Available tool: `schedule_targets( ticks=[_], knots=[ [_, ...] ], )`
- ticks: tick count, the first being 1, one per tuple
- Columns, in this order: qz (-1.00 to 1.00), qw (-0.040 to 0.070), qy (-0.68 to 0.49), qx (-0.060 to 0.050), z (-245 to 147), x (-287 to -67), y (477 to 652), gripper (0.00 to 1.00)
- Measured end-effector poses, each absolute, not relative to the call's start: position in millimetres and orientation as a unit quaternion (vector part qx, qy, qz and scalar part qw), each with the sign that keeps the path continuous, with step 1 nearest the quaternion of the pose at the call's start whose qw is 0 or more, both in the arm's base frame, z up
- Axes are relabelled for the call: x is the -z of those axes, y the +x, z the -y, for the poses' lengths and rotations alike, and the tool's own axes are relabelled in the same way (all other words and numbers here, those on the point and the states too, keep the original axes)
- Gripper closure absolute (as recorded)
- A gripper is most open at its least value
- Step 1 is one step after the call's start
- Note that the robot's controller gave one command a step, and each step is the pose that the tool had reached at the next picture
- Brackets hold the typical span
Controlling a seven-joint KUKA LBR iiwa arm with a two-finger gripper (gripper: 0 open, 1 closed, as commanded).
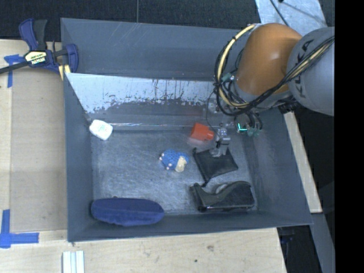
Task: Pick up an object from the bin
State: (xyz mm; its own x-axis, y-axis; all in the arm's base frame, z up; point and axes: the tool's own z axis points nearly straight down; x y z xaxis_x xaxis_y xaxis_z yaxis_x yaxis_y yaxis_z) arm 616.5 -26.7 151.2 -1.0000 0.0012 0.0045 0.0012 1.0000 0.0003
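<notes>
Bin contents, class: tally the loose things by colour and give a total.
White: 1, small rounded piece
Orange: 1, block
Blue: 2, long pad and small blue-and-cream toy
Black: 2, flat piece and bulky piece
Total: 6

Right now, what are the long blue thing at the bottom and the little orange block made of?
The long blue thing looks like soft cloth, maybe a pouch: matte, rounded, slightly saggy edges. The orange block looks like hard plastic or painted wood: flat faces, even colour. I can't tell which.
</notes>
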Motion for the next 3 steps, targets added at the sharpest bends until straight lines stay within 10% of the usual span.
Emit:
schedule_targets(
  ticks=[1,2,3],
  knots=[
    [0.996,-0.01,-0.094,0.001,31.1,-74.0,601.6,0.0],
    [0.996,-0.004,-0.093,0.0,31.0,-72.0,599.0,1.0],
    [0.996,0.004,-0.092,0.0,30.3,-69.1,594.9,0.0]
  ],
)
